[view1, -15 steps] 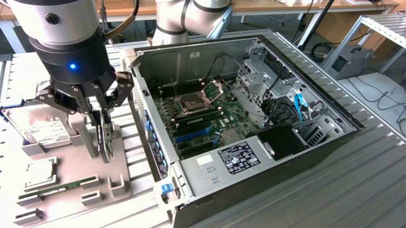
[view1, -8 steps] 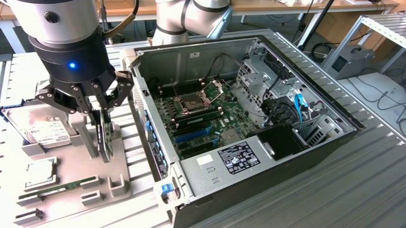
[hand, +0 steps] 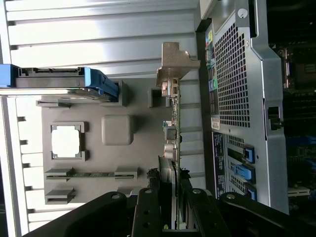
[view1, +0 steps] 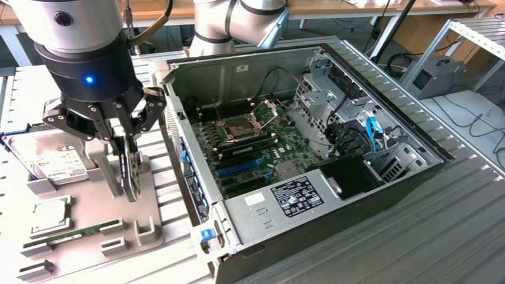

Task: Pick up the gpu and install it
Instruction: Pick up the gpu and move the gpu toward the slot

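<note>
The gpu [view1: 130,174] hangs edge-on, a thin card with a green board, above the grey holder tray [view1: 101,165]. My gripper [view1: 122,142] comes down from above, shut on the card's upper edge. The card's lower end is close to the tray; I cannot tell if it touches. In the wrist view the gpu [hand: 174,133] runs away from my gripper [hand: 170,197], its silver end bracket [hand: 174,61] at the far end. The open PC case [view1: 359,89] lies to the exterior view's right, with its motherboard [view1: 252,148] and blue slots [view1: 236,168] exposed.
On the tray sit a hard drive [view1: 51,163], a CPU [view1: 49,216] and a RAM stick [view1: 79,232]. The case's perforated rear wall [hand: 237,74] stands close beside the card. Another robot arm's base [view1: 221,23] stands behind the case.
</note>
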`<state>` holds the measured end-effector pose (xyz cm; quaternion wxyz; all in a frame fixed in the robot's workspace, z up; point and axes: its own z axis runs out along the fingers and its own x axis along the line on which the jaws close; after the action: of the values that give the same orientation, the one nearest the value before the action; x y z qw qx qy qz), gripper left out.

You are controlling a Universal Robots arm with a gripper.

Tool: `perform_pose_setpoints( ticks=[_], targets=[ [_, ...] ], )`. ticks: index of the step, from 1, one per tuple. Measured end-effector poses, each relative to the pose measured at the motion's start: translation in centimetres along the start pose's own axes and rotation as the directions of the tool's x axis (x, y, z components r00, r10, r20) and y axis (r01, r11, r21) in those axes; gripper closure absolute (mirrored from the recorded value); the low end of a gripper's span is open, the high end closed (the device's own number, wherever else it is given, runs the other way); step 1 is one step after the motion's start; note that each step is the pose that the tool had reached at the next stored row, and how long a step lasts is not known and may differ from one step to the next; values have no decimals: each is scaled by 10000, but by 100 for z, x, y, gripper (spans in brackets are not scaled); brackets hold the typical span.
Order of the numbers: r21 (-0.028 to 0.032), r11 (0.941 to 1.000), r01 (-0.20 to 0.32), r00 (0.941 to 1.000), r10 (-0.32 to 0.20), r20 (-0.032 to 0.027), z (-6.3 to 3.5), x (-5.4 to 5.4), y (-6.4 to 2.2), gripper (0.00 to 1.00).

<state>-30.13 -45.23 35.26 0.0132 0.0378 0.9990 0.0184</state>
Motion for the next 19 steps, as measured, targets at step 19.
perform_pose_setpoints(
  ticks=[19],
  targets=[
    [0, 10000, 0, 10000, 0, 0, -38, -1, 1, 74]
  ],
)
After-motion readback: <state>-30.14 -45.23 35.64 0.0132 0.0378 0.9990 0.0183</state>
